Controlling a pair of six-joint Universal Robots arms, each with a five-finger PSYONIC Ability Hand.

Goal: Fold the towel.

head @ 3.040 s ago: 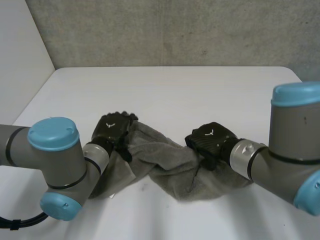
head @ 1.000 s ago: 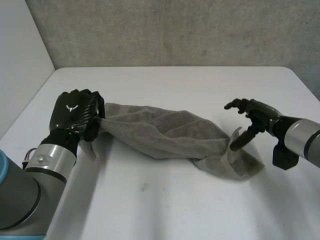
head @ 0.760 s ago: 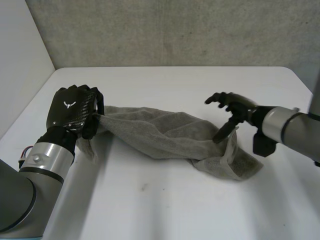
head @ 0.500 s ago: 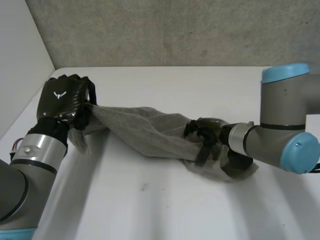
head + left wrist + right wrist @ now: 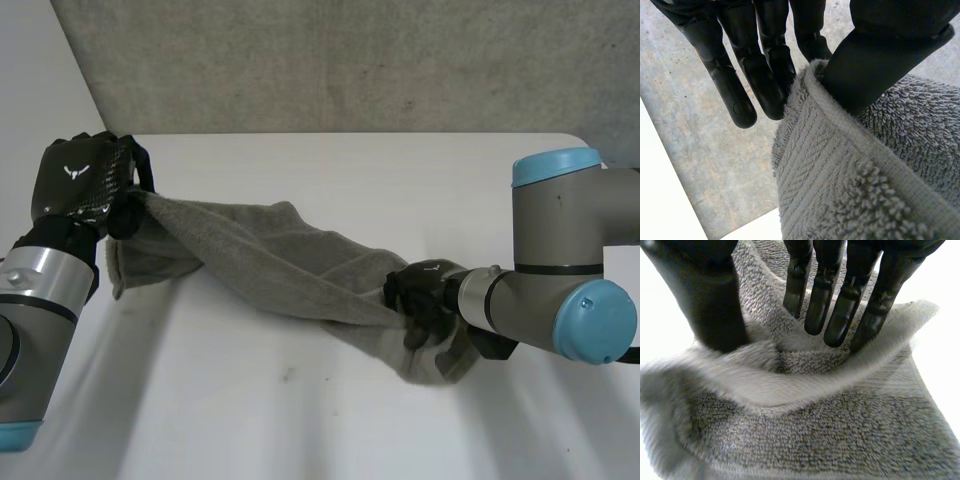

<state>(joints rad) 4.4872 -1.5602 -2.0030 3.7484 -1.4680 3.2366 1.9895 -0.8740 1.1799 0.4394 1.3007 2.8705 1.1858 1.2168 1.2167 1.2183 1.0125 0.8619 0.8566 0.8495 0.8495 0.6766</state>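
Left hand (image 5: 82, 180) on towel (image 5: 270, 260), lengthwise left-right

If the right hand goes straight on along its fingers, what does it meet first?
The towel: the right hand pinches a raised fold of it between fingers and thumb. The table probably lies just beneath the cloth.

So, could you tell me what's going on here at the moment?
The robot is working a grey towel with both arms over the white table. Its left hand pinches one end between thumb and fingers and holds it up off the table. Its right hand grips the other end low, near the table top. The towel runs between them as a bunched, twisted band, with no fold made yet.
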